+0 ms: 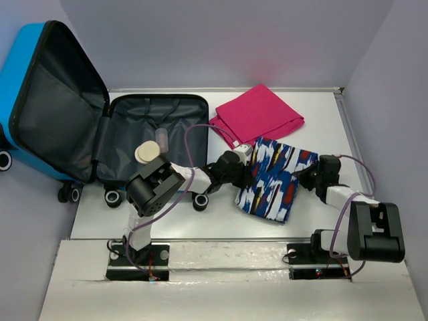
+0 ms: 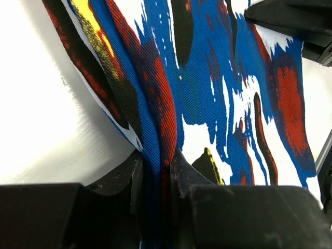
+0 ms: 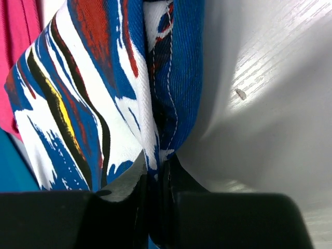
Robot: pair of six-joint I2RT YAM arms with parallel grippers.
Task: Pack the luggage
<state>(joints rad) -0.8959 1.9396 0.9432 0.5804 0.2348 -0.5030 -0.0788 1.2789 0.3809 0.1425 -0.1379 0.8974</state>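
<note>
White table (image 1: 200,224), walls on three sides. The luggage (image 1: 40,87) is at the table's far-left corner, unzipped and fully open. Its blue-shelled half stands up and leans out past the table edge, and the other half lies flat with the dark grey lining facing up. The black wheels (image 1: 114,197) are along its near side. Patterned cloth (image 1: 277,177) (blue/white/red, folded) lies flat on the table to the right of the luggage, apart from it and nearer the arm bases. Pink cloth (image 1: 257,114) is also folded, to the right of the luggage, just beside the flat half's right rim and further back than the patterned one. Left gripper (image 2: 155,166) is clamped on a pinched-up fold at the patterned cloth's luggage-side edge. Right gripper (image 3: 155,168) is closed on a fold at the edge away from the luggage. Beige round item (image 1: 144,152) shows over the flat half's lining; can't tell what it is.
</note>
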